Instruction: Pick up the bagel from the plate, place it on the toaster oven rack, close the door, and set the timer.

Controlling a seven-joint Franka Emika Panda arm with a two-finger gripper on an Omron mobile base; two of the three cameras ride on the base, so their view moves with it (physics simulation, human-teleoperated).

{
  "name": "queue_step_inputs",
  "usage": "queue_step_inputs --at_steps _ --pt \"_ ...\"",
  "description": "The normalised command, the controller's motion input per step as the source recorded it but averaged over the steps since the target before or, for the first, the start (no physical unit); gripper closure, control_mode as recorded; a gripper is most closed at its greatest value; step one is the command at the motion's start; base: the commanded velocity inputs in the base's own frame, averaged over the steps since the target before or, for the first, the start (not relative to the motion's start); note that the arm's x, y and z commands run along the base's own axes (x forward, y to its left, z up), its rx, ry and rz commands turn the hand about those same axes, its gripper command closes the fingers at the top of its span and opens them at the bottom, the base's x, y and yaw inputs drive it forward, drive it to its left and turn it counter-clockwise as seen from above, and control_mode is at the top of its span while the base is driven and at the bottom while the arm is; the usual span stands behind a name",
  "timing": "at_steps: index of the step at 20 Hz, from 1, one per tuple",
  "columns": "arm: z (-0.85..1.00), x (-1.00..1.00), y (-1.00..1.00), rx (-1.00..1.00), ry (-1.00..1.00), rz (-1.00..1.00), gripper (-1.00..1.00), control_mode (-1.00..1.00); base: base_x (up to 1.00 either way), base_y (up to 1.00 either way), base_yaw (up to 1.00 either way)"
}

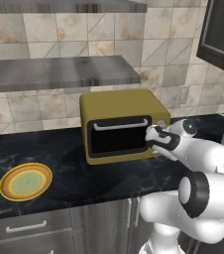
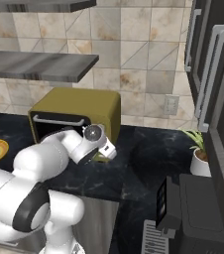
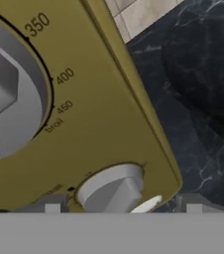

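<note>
Gripper (image 3: 120, 211) at frame bottom, fingers apart, straddling a smooth grey timer knob (image 3: 111, 188). Behind it, matte olive oven (image 1: 124, 124), glossy dark glass door (image 1: 118, 135) shut. Banded yellow plate (image 1: 26, 181) lower left; bagel's position cannot be told.

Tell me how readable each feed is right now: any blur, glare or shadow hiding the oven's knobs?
Hand view: very close, dial numbers soft but legible, lower knob partly in shadow, no glare. Left base view: the arm covers the toaster oven's control side; door glass reads plain black. Right base view: the oven front is shadowed and partly blocked.
</note>
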Motion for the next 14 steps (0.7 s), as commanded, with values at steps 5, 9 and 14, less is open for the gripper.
queue_step_inputs --at_steps 5,9,14 --pt "-0.37 0.14 -0.08 0.10 -0.03 -0.10 -1.00 -1.00 0.00 0.00 0.00" --pt "-0.01 0.06 -0.20 0.10 0.03 -0.16 -1.00 -1.00 0.00 0.00 0.00" --pt "-0.05 0.24 -0.05 0.04 0.03 -0.15 -1.00 -1.00 0.00 0.00 0.00"
